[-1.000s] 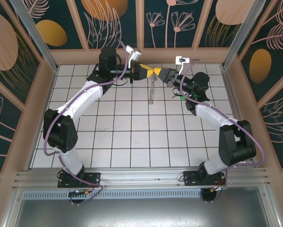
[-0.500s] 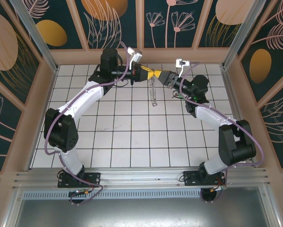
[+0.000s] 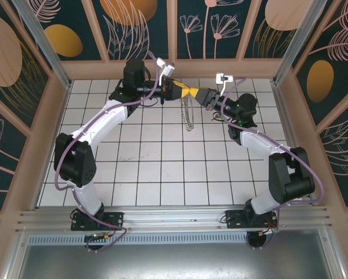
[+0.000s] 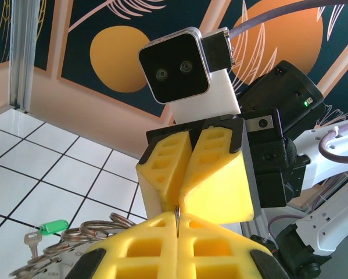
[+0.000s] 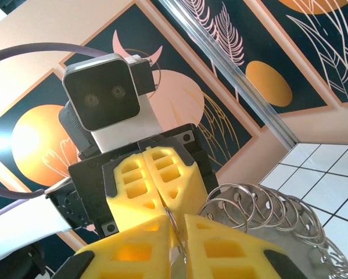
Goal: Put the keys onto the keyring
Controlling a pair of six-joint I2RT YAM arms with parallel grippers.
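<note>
My left gripper (image 3: 184,91) and right gripper (image 3: 198,93) meet tip to tip above the back of the tiled floor. The keyring (image 3: 189,113), a chain of grey metal rings, hangs down from where they meet. In the left wrist view my left gripper (image 4: 177,216) is shut on a thin ring edge, with more of the keyring (image 4: 75,237) at lower left. In the right wrist view my right gripper (image 5: 176,224) is slightly open around a ring of the keyring (image 5: 261,203). The key (image 4: 53,226), green-headed, lies on a tile beneath, apart from both grippers.
The tiled floor (image 3: 162,168) is ringed by a low wooden wall (image 3: 174,68) just behind the grippers. Metal corner posts (image 3: 43,40) stand at the back. Both arms arch in from the near edge.
Both grippers stayed nearly in place. The right jaws loosened for a moment and are closing again on the ring. The hanging chain swung a little.
</note>
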